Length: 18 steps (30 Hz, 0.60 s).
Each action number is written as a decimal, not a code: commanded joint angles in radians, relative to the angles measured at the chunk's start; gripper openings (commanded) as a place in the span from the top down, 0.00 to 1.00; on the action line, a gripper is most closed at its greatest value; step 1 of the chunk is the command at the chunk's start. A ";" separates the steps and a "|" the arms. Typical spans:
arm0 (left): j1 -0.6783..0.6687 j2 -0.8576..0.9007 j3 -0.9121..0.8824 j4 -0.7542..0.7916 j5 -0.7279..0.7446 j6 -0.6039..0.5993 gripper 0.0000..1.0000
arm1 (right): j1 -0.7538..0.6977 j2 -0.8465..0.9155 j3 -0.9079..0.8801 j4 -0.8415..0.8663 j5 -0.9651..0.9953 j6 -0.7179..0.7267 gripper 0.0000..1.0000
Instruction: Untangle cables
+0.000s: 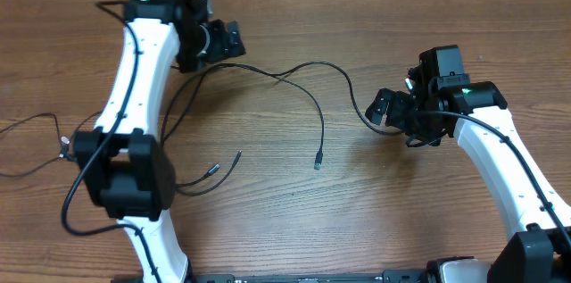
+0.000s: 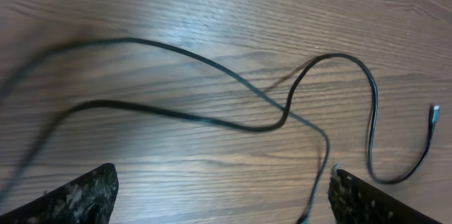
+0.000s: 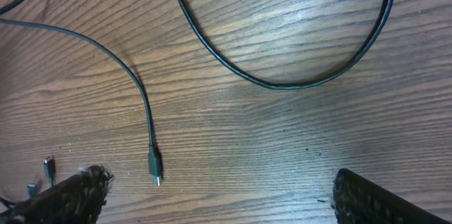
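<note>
Task item: thin flexible black cables (image 1: pixel 294 73) with small metal-tipped plugs, lying on the brown wood-grain table (image 1: pixel 428 220)
Location: spread across the middle of the table between the two arms, with several more strands near the far left edge
Done so far: two plug ends (image 1: pixel 318 165) (image 1: pixel 237 153) lie well apart on open table, each with its own free run of cord
Separate strands: the far-left cords lie clear of the central group; the left arm hides whether they join the others
Left to do: two cords cross each other (image 2: pixel 284 114) just ahead of the left gripper (image 2: pixel 222 199), so the central cords are judged not yet separated
Progress estimate: partly done; ends laid out, the middle overlap remaining
Left gripper state: jaws spread wide, nothing between them; one cord passes just beside its right finger (image 2: pixel 367 199), contact not confirmed
Right gripper (image 3: pixel 219 196) state: jaws spread wide, holding nothing
Near right gripper: a curved loop of cord (image 3: pixel 282 85) lies ahead of it, and a plug end (image 3: pixel 154 169) near its left finger (image 3: pixel 67 197), not touching
</note>
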 commanded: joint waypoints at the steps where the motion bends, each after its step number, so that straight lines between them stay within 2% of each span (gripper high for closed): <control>1: -0.028 0.051 0.008 0.030 0.019 -0.130 0.06 | -0.002 -0.027 0.013 0.003 -0.005 -0.001 0.00; 7: -0.072 0.110 0.008 0.095 0.014 -0.161 0.10 | -0.002 -0.027 0.013 0.003 -0.005 -0.001 0.00; 13: -0.092 0.156 0.008 0.107 -0.063 -0.188 0.14 | -0.002 -0.027 0.013 0.004 -0.005 -0.001 0.00; 15: -0.092 0.166 0.008 0.105 -0.061 -0.222 0.18 | -0.002 -0.027 0.013 0.004 -0.005 -0.001 0.00; 18: -0.092 0.170 0.008 0.112 -0.060 -0.247 0.28 | -0.002 -0.027 0.013 0.001 -0.005 -0.001 0.00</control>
